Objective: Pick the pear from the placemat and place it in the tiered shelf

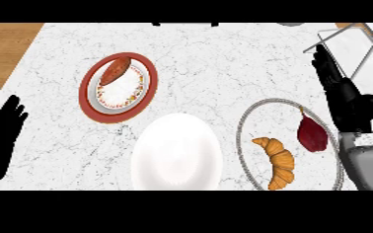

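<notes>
While the pear [313, 134] lies on the placemat [251, 123], the right hand [342, 96] hovers beside it.

Dark red pear [312, 134] beside croissant [277, 162] on round placemat [249, 123], right hand [342, 96] open above

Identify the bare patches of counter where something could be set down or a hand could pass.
Bare marble counter spans the middle, between the red plate, the white plate and the shelf. Crowded at right: the round placemat holds the pear and croissant, with the right hand beside it.
</notes>
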Action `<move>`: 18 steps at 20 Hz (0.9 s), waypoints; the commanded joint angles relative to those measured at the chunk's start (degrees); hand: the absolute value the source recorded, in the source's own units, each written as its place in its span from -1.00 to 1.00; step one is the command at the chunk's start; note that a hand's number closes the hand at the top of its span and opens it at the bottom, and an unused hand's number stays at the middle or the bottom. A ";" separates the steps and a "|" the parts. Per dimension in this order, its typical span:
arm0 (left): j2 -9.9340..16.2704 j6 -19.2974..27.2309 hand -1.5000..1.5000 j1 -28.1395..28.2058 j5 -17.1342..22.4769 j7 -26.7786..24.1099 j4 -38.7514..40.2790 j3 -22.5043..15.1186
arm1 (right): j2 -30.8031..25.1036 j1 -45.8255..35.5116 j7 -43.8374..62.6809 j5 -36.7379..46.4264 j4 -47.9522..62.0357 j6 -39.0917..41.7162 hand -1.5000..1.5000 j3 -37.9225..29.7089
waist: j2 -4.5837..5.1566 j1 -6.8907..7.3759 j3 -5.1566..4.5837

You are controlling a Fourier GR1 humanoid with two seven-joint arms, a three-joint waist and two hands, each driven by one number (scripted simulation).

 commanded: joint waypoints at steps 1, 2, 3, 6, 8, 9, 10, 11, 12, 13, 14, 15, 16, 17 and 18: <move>1.04 0.72 0.00 -0.36 -1.03 4.66 -5.69 0.72 | 1.38 1.12 0.15 -3.78 -2.06 0.71 1.00 -4.40 | 0.91 -0.79 -0.41; -0.29 -3.13 0.00 -0.30 0.06 -2.95 1.75 1.27 | 2.43 -0.78 -1.63 -7.44 2.35 0.80 1.00 -7.79 | 1.11 -0.79 -0.45; -2.41 0.31 0.00 -2.87 -3.33 -1.77 1.09 -2.46 | 6.03 -4.65 -0.32 -8.70 5.05 -2.12 1.00 -8.50 | 1.36 -0.71 -0.41; -1.62 -3.58 0.00 -2.05 -0.88 -1.63 0.21 -2.44 | 9.31 -5.97 -1.27 -17.54 8.95 -4.30 1.00 -17.53 | 1.50 -0.60 -0.29; -2.24 -3.77 0.00 -2.05 -0.28 -1.04 -0.07 -3.08 | 0.99 2.27 9.23 -0.88 17.05 -19.00 1.00 -15.51 | 2.79 -2.76 -0.98; -2.89 -4.39 0.00 -1.15 -0.18 -1.33 0.50 -3.76 | 2.47 1.74 9.05 1.01 17.32 -24.19 1.00 -16.11 | 2.13 -1.73 -0.84; -3.80 -4.50 0.00 -1.80 -0.06 -0.97 0.39 -4.51 | 4.38 0.60 8.53 4.18 18.07 -28.39 1.00 -14.39 | 1.82 -0.67 -0.69; -4.11 -5.19 0.00 -0.47 -0.67 -2.63 1.75 -4.72 | 8.93 0.54 8.31 4.87 16.81 -31.60 -1.00 -12.50 | 1.35 -0.46 -0.60; -5.31 -3.05 0.00 -4.12 -2.39 -0.38 2.38 -5.55 | 12.59 -1.01 9.52 3.82 14.27 -31.20 -1.00 -10.32 | 1.13 -0.98 -0.50; -3.21 -6.64 0.00 -3.78 -0.28 -0.24 2.32 -3.38 | 13.22 -2.86 12.19 4.05 12.50 -31.42 -1.00 -9.21 | 1.03 -0.74 -0.50; -4.75 -4.37 0.00 -3.84 -2.83 0.13 1.60 -4.86 | 12.97 -3.99 15.41 4.95 9.91 -31.93 -1.00 -8.07 | 0.98 -0.82 -0.49; -5.96 -5.25 0.00 -0.97 -2.54 -1.45 -0.12 -3.85 | 11.31 0.60 18.15 5.29 4.71 -29.17 -1.00 -6.93 | 0.91 -0.90 -0.48; -6.69 -5.20 0.00 -1.32 -3.59 -2.62 2.89 -4.79 | 11.83 -0.27 23.12 8.18 2.74 -32.65 -1.00 -4.63 | 0.90 -1.03 -0.52; -5.27 -7.27 0.00 -2.77 -2.92 -3.73 5.91 -2.89 | 10.77 3.85 26.60 10.63 -2.60 -33.38 -1.00 -2.52 | 0.85 -1.40 -0.55; -5.41 -7.23 0.00 -3.59 -2.11 -4.03 6.48 -2.78 | 5.96 0.36 33.89 14.65 -0.54 -33.65 -1.00 -1.31 | 0.80 -1.55 -0.66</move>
